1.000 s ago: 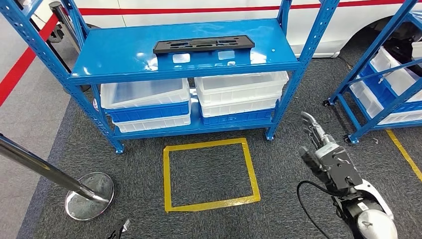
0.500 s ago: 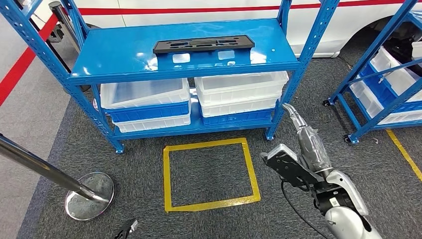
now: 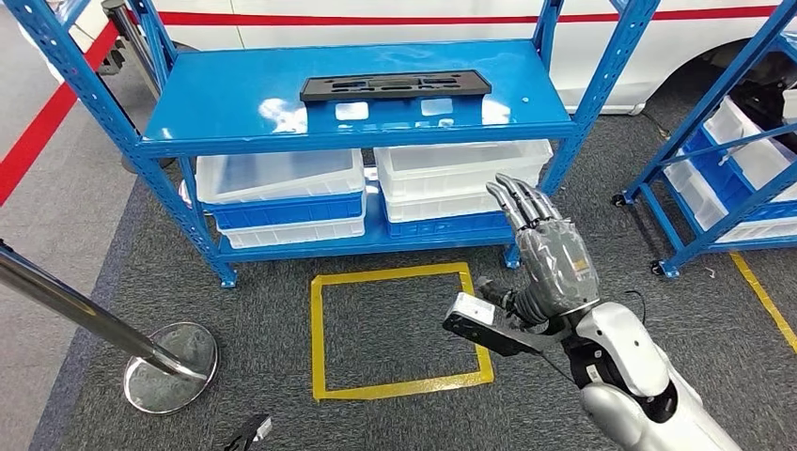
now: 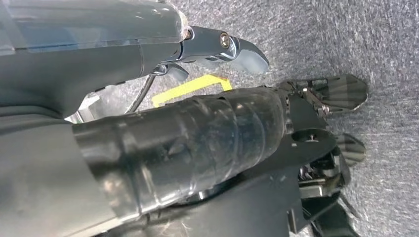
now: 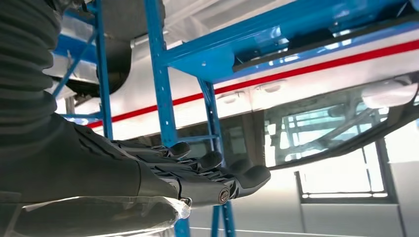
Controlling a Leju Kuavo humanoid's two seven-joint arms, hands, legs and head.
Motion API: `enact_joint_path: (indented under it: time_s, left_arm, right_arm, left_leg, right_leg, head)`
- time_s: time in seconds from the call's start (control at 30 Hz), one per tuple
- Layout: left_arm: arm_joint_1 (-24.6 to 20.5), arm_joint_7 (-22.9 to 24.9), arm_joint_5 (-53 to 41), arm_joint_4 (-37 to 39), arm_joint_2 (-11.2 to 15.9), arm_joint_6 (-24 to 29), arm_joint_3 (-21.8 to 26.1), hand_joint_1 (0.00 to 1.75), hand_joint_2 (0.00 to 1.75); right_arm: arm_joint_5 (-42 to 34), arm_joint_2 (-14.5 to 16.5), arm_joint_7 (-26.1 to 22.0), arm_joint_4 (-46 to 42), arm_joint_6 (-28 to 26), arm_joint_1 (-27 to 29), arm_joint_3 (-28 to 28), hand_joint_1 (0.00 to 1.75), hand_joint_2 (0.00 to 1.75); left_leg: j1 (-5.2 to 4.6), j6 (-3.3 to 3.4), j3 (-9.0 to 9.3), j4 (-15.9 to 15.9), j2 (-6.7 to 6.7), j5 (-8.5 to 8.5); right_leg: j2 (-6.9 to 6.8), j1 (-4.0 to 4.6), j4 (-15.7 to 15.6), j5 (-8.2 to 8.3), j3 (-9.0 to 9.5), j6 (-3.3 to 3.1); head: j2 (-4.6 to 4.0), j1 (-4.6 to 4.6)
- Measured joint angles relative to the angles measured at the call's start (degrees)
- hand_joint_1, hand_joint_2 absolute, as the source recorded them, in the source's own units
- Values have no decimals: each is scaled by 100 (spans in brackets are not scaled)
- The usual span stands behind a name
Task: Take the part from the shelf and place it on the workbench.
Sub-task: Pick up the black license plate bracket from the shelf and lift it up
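Note:
The part, a long flat black piece with cut-outs, lies about the middle of the blue shelf's top board. My right hand is raised in front of the shelf's right post, lower than the top board and nearer to me than the part. Its fingers are stretched out and apart and it holds nothing. In the right wrist view this hand points up at the shelf frame from below. My left hand hangs low over the carpet with its thumb straight out and nothing in it.
White and blue bins fill the shelf's lower level. A yellow taped square marks the carpet before the shelf. A chrome post with a round base leans at the left. A second blue shelf with bins stands at the right.
My right hand has risen from low at the right, turned its back to me and moved left toward the shelf. The view has shifted slightly.

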Motion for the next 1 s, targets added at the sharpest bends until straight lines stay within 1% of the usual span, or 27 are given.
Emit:
enact_joint_path:
  time_s: [0.03,0.07,0.1,0.13,0.17,0.23,0.3,0.33,0.37,0.43,0.47,0.5,0.53,0.57,0.6,0.63,0.67,0.73,0.8,0.83,0.87,0.9,0.93,0.97,1.0]
  left_arm:
    - [0,4,-9,2,3,-35,-15,0,0]
    - [0,10,-13,3,6,-64,-27,0,0]
    - [2,16,-13,4,9,-84,-37,0,0]
    - [0,21,-7,7,14,-97,-42,0,0]
    - [-4,22,4,11,21,-98,-43,0,0]
    - [-9,25,36,19,36,-84,-44,0,0]
    - [-9,28,59,26,63,-61,-44,0,0]
    - [-11,29,65,28,73,-47,-44,0,0]
    - [-14,30,72,29,84,-30,-44,0,0]
    - [-9,42,99,30,87,-1,-44,0,0]
    - [-2,51,114,32,89,8,-44,0,0]
    - [4,62,124,34,93,13,-44,0,0]
    - [9,72,132,37,98,16,-44,0,0]
    - [12,84,138,38,105,17,-44,0,0]
    - [13,98,142,40,111,17,-44,0,0]
    - [14,117,146,46,115,18,-44,0,0]
    - [10,138,147,51,118,21,-44,0,0]
    - [5,179,137,60,119,34,-44,0,0]
    - [9,216,116,61,120,48,-44,0,0]
    - [12,230,106,62,120,53,-44,0,0]
    - [11,239,96,63,120,58,-44,0,0]
    - [8,245,85,63,121,64,-44,0,0]
    - [5,251,73,64,122,68,-44,0,0]
    - [3,258,59,64,124,71,-44,0,0]
    - [3,268,49,64,125,72,-46,0,0]
  right_arm:
    - [26,-29,13,8,-2,-36,50,0,131]
    - [29,-54,21,19,-4,-80,92,0,87]
    - [26,-73,24,34,-5,-131,132,0,44]
    - [22,-84,25,51,-5,-182,180,0,0]
    - [18,-86,27,71,-5,-221,234,0,0]
    - [12,-77,32,114,-6,-287,333,0,0]
    - [-1,-45,36,151,-10,-348,401,0,0]
    - [-9,-28,37,165,-12,-376,426,0,0]
    - [-16,-7,38,180,-13,-397,451,0,0]
    - [-25,22,38,211,-13,-413,495,0,0]
    - [-27,40,39,228,-13,-414,517,0,0]
    - [-29,58,40,245,-13,-414,537,0,0]
    - [-31,81,44,261,-13,-415,552,0,0]
    - [-35,105,52,276,-14,-422,561,0,0]
    - [-38,132,63,292,-15,-432,565,0,0]
    - [-41,165,77,309,-21,-451,568,0,44]
    - [-41,197,95,327,-31,-476,570,0,87]
    - [-37,259,139,369,-50,-533,576,0,175]
    - [-34,324,195,431,-58,-605,580,0,175]
    - [-34,356,215,474,-59,-650,581,0,175]
    - [-35,382,228,528,-61,-694,581,0,175]
    - [-37,399,237,590,-63,-727,581,0,175]
    - [-40,415,247,654,-65,-745,581,0,175]
    - [-42,433,261,725,-67,-753,581,0,175]
    - [-43,457,278,802,-69,-759,581,0,175]
  left_leg:
    - [0,-11,17,28,-19,-32]
    - [0,-28,40,62,-38,-75]
    - [-3,-52,48,94,-53,-120]
    - [-7,-84,47,133,-63,-162]
    - [-8,-118,34,161,-69,-190]
    - [-1,-185,14,173,-76,-214]
    - [6,-259,-1,217,-55,-272]
    - [11,-298,-65,364,-40,-350]
    - [25,-341,-207,636,-21,-472]
    - [76,-409,-663,1419,0,-735]
    - [106,-439,-880,1728,7,-774]
    - [131,-463,-1009,1840,14,-690]
    - [152,-481,-1028,1722,19,-483]
    - [169,-494,-943,1399,26,-187]
    - [178,-500,-809,1022,36,73]
    - [168,-491,-673,691,42,249]
    - [156,-464,-564,447,47,304]
    - [118,-386,-492,298,36,217]
    - [134,-301,-446,237,24,167]
    - [141,-257,-409,207,21,155]
    - [149,-215,-368,180,19,142]
    - [138,-178,-340,172,17,123]
    - [122,-145,-319,172,12,99]
    - [102,-120,-295,176,3,72]
    - [78,-103,-262,181,-8,40]
  right_leg:
    - [0,-4,-175,202,39,-3]
    - [3,-8,-527,461,165,-15]
    - [14,-6,-865,644,310,-34]
    - [27,4,-1153,746,435,-56]
    - [39,15,-1308,764,500,-78]
    - [50,36,-1374,705,524,-120]
    - [40,7,-1421,694,572,-171]
    - [28,-13,-1458,686,611,-198]
    - [11,-31,-1485,673,655,-225]
    - [-15,-43,-1497,624,719,-252]
    - [-20,-51,-1497,593,755,-250]
    - [-22,-62,-1497,556,801,-239]
    - [-21,-76,-1496,514,859,-220]
    - [-19,-93,-1496,466,929,-195]
    - [-20,-108,-1500,416,986,-163]
    - [-16,-110,-1499,372,1032,-126]
    - [-12,-104,-1498,340,1051,-88]
    - [-9,-85,-1516,317,1050,-17]
    - [-15,-94,-1510,272,1060,47]
    - [-14,-98,-1406,208,1024,66]
    - [-9,-97,-1167,98,908,74]
    - [-5,-90,-808,-36,705,69]
    - [-1,-80,-401,-165,443,64]
    - [1,-68,-50,-230,188,57]
    - [2,-56,130,-183,9,41]
  head:
    - [0,0]
    - [0,1]
    - [0,2]
    - [0,1]
    - [0,-1]
    - [0,-3]
    - [0,-5]
    - [0,-11]
    - [0,-14]
    - [0,-18]
    - [0,-18]
    - [0,-19]
    - [0,-19]
    - [0,-19]
    - [0,-17]
    - [0,-18]
    - [0,-19]
    - [0,-21]
    - [0,-15]
    - [0,-11]
    - [0,-7]
    - [0,-1]
    - [0,-1]
    - [0,-1]
    - [0,-1]
